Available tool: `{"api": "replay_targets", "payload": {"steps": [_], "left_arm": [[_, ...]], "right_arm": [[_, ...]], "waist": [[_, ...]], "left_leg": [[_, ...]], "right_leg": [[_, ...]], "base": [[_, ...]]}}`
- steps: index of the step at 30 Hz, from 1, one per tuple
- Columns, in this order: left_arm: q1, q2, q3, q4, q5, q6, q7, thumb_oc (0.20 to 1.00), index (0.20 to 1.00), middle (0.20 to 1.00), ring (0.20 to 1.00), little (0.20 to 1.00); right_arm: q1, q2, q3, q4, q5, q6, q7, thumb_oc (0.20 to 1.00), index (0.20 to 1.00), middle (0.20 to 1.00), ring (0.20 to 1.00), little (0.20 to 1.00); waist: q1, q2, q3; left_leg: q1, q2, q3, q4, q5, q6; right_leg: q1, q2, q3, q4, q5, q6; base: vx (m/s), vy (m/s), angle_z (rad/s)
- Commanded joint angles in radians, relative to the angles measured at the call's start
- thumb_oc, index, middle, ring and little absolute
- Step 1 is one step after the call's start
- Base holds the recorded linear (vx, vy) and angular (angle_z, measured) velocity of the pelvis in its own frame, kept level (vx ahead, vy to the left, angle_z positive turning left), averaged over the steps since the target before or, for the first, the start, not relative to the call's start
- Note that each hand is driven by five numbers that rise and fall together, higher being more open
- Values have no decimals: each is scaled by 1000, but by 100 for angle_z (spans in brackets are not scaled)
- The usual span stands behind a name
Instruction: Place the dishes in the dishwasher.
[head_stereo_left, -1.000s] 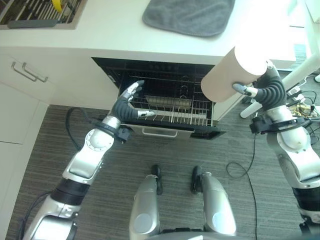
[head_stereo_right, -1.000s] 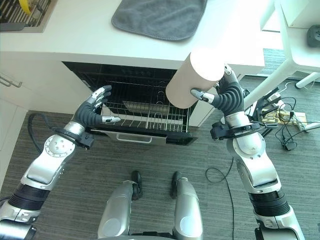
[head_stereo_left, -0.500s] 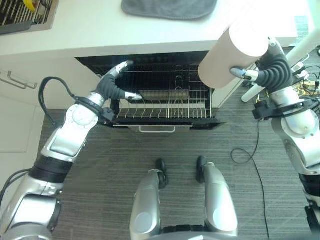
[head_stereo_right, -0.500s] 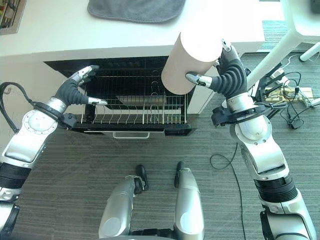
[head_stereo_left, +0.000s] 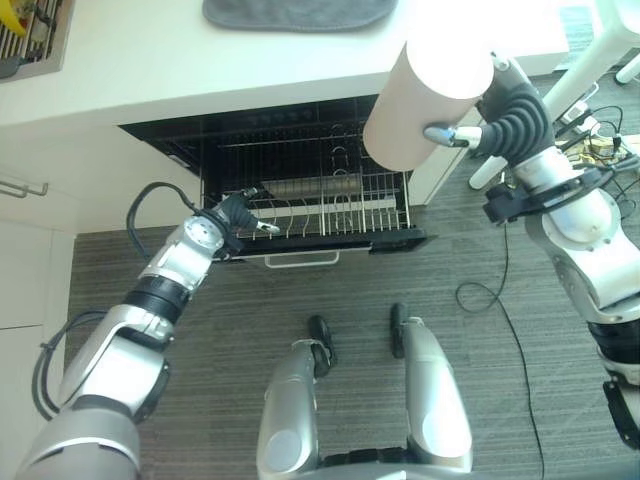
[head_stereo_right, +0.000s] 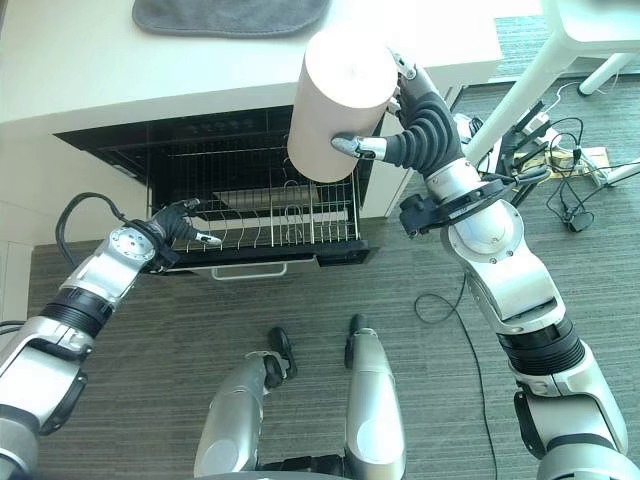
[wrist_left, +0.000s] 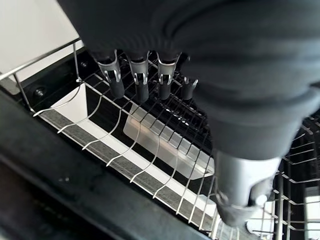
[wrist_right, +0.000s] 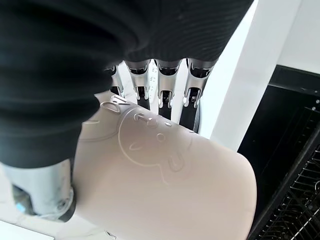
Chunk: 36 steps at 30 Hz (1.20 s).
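Above rack (head_stereo_left: 330, 205), cup (head_stereo_left: 425, 95) held in place, right robot hand (head_stereo_left: 500, 110) gripping

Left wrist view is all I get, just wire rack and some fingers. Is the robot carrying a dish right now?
Observer: Yes. The right hand is curled round a tall cream cylindrical container, held up above the right back corner of the rack.
Operator: Is the rack pulled out?
Observer: It sits out on the open dishwasher under the white counter.
Operator: And where is my left hand on it?
Observer: The left hand is at the rack's front left corner, fingers relaxed, holding nothing.
Operator: Anything on the counter?
Observer: A grey mat lies at its far edge.
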Motion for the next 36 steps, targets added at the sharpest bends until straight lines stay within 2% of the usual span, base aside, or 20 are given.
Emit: {"api": "replay_targets", "payload": {"steps": [1, 8, 16, 18, 21, 27, 29, 31, 33, 34, 36], "left_arm": [[-31, 19, 9, 9, 42, -9, 86, 1000, 1000, 1000, 1000, 1000], [-72, -41, 21, 181, 35, -29, 172, 1000, 1000, 1000, 1000, 1000], [-87, -55, 47, 247, -75, -38, 181, 1000, 1000, 1000, 1000, 1000], [-90, -55, 58, 252, -149, -45, 170, 1000, 1000, 1000, 1000, 1000], [-80, -67, 110, 212, -349, -71, 79, 1000, 1000, 1000, 1000, 1000], [-45, -105, 196, 146, -658, -22, 21, 1000, 1000, 1000, 1000, 1000], [-46, -111, 212, 150, -706, -9, 28, 1000, 1000, 1000, 1000, 1000], [-53, -115, 213, 166, -705, -1, 46, 1000, 1000, 1000, 1000, 1000], [-58, -118, 204, 189, -640, 5, 41, 1000, 1000, 1000, 1000, 1000], [-61, -106, 176, 214, -519, 4, 34, 1000, 1000, 1000, 1000, 1000], [-67, -88, 151, 233, -410, 13, 45, 1000, 1000, 1000, 1000, 1000]], "right_arm": [[-58, 41, -31, -39, 5, -39, 20, 200, 200, 200, 200, 200], [-93, 71, -17, -43, -17, -9, 38, 200, 200, 200, 200, 200], [-96, 79, -8, -42, -28, 3, 52, 200, 200, 200, 200, 200], [-100, 79, -3, -42, -26, 7, 48, 200, 200, 200, 200, 200], [-95, 73, -5, -42, -38, 16, 50, 200, 200, 200, 200, 200], [-91, 61, -16, -37, -26, 25, 63, 200, 200, 200, 200, 200], [-96, 59, -10, -34, -23, 29, 59, 200, 200, 200, 200, 200], [-104, 56, -2, -31, -16, 33, 56, 200, 200, 200, 200, 200], [-105, 55, 3, -31, -14, 34, 52, 200, 200, 200, 200, 200], [-106, 49, 8, -36, -9, 35, 49, 200, 200, 200, 200, 200], [-105, 39, 12, -40, -3, 33, 42, 200, 200, 200, 200, 200]], "waist": [[3, -18, -66], [-8, -29, -62], [-19, -34, -51], [-21, -34, -50], [-23, -29, -45], [-24, -27, -40], [-25, -29, -40], [-27, -31, -38], [-27, -34, -38], [-28, -35, -38], [-29, -35, -37]], "left_leg": [[54, 97, -39, -52, 3, -89], [34, 94, -43, -42, -3, -92], [25, 84, -48, -22, -23, -86], [24, 84, -47, -19, -27, -86], [35, 80, -41, -20, -34, -83], [36, 80, -36, -6, -49, -80], [36, 80, -34, -5, -51, -79], [33, 80, -34, -2, -53, -78], [30, 80, -34, 2, -55, -76], [32, 79, -33, 0, -55, -76], [32, 78, -32, 0, -56, -75]], "right_leg": [[32, -53, 44, -99, 40, 125], [16, -37, 48, -101, 35, 119], [2, -20, 68, -94, 28, 111], [0, -19, 71, -91, 25, 109], [5, -19, 73, -89, 19, 106], [6, -24, 70, -82, 11, 104], [6, -24, 69, -82, 10, 102], [2, -23, 69, -79, 10, 101], [1, -21, 69, -80, 10, 99], [3, -20, 68, -84, 11, 99], [4, -20, 68, -86, 12, 98]], "base": [[-7, 9, -9], [-1, 4, -2], [26, 15, -5], [17, 7, 0], [46, 23, 0], [30, 11, 0], [22, 3, 0], [0, 0, 0], [0, 0, 0], [0, 0, 0], [0, 0, 0]]}}
